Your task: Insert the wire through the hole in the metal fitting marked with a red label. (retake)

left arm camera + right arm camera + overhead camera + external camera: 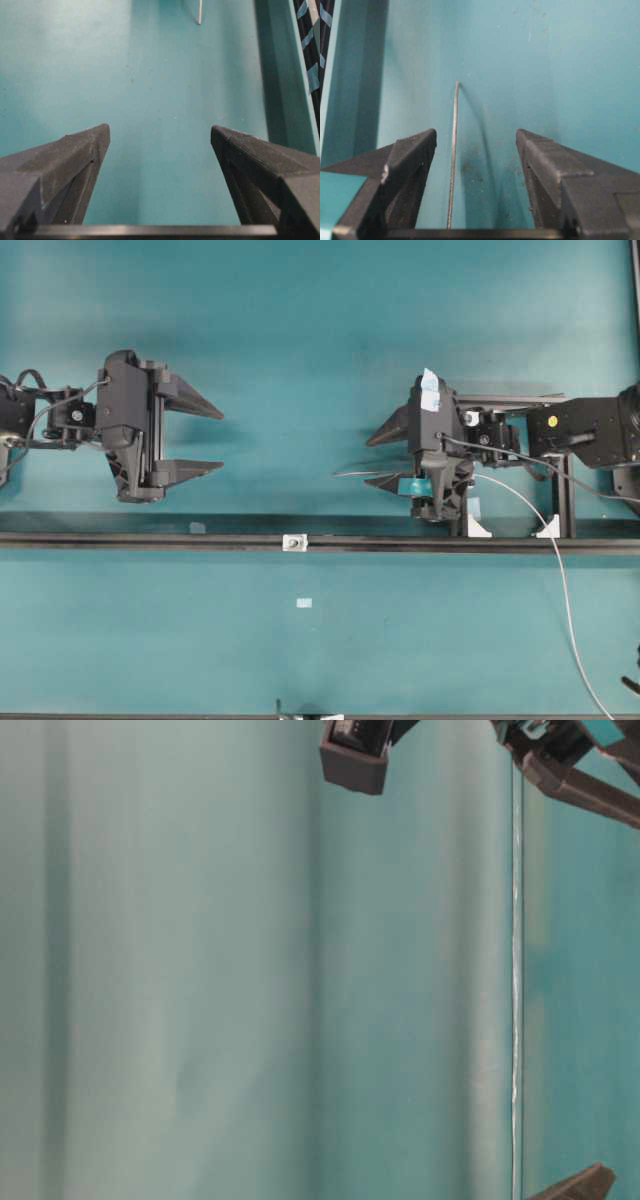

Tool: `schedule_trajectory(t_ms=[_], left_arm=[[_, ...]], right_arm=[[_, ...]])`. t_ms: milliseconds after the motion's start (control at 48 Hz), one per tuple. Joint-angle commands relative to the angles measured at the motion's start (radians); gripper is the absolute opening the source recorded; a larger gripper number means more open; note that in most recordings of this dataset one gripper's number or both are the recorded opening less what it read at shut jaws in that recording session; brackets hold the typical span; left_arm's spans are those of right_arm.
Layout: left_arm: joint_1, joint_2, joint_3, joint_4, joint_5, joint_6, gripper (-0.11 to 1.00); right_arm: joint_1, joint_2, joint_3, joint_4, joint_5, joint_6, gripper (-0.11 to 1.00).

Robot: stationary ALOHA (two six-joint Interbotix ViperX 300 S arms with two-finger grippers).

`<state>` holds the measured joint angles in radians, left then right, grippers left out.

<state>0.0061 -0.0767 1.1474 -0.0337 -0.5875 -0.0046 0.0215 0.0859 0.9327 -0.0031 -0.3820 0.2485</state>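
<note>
The wire (pixel 560 570) is thin and whitish-grey. It runs from the table's front right edge, up under my right gripper (pixel 367 461), and its free end (pixel 338 474) pokes out past the fingertips. In the right wrist view the wire (pixel 452 165) lies between the open jaws of my right gripper (pixel 476 134), close to the left finger (pixel 410 155) and untouched. The metal fitting (pixel 294 542) is a tiny silvery square on the black rail (pixel 150 539), in front of the gap between the arms. No red label can be made out on it. My left gripper (pixel 221 442) hangs open and empty.
The black rail spans the table's width. Two white clamp blocks (pixel 478 528) (pixel 548 528) stand at a black frame (pixel 565 495) under the right arm. A pale-blue square tag (pixel 304 603) lies in front of the fitting. The wire's end (pixel 199 14) shows ahead of my left gripper (pixel 160 129).
</note>
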Motion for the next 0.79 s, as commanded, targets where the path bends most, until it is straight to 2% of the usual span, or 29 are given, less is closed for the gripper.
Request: schedule_trajectory(t_ms=[0, 292, 417, 480, 563, 647, 709, 772], left_arm=[[-0.003, -0.009, -0.012, 0.003, -0.009, 0.0, 0.58], [-0.003, -0.008, -0.018, 0.003, -0.009, 0.0, 0.58], [-0.003, -0.009, -0.02, 0.003, -0.009, 0.0, 0.58], [-0.003, -0.009, -0.02, 0.003, -0.009, 0.0, 0.58], [-0.003, -0.009, -0.02, 0.003, -0.009, 0.0, 0.58], [-0.003, -0.009, -0.02, 0.003, -0.009, 0.0, 0.58], [-0.003, -0.009, -0.02, 0.003, -0.009, 0.0, 0.58], [-0.003, -0.009, -0.02, 0.003, -0.009, 0.0, 0.58]], right_arm=[[-0.002, -0.009, -0.005, 0.0, -0.012, 0.0, 0.7], [-0.002, -0.009, -0.003, 0.0, -0.012, 0.0, 0.7], [-0.002, -0.009, -0.003, 0.0, -0.012, 0.0, 0.65], [-0.002, -0.009, -0.003, 0.0, -0.009, -0.002, 0.55], [-0.002, -0.009, -0.002, -0.002, -0.005, -0.005, 0.3], [-0.002, -0.009, 0.002, -0.002, 0.006, -0.005, 0.11], [-0.002, -0.009, 0.0, -0.002, 0.018, -0.006, 0.03], [-0.002, -0.009, -0.006, -0.002, 0.02, -0.006, 0.02]])
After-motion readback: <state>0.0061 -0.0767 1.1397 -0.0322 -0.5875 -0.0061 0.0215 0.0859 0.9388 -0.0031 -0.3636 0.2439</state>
